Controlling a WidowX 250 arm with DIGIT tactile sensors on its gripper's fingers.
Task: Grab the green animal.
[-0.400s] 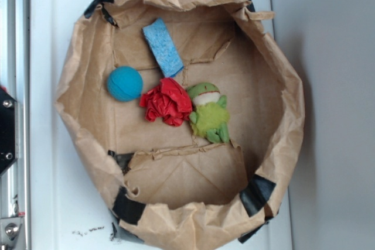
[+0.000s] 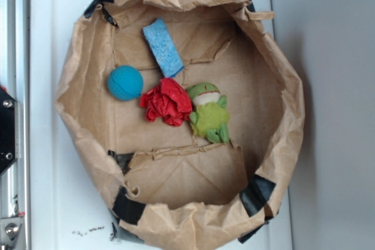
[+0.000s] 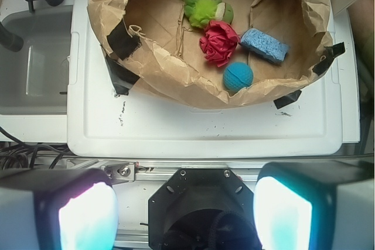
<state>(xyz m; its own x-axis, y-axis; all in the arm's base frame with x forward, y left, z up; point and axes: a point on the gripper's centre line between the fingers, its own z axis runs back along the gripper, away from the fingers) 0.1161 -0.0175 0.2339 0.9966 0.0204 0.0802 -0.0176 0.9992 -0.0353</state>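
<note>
We see our gripper (image 3: 184, 212) spread wide and holding nothing, well off the worktop's near edge. The green animal (image 2: 208, 113) lies mid-worktop, touching the red cloth ball (image 2: 167, 102).

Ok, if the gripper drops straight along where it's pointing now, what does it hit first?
Probably the metal rail at the near edge of the white tray, not the paper bag. The gripper, fingers spread, sits well short of the green animal. Depth is unclear.

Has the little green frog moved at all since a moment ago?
No. In the exterior view the frog lies in the same spot, touching the red ball on the floor of the paper bag.
</note>
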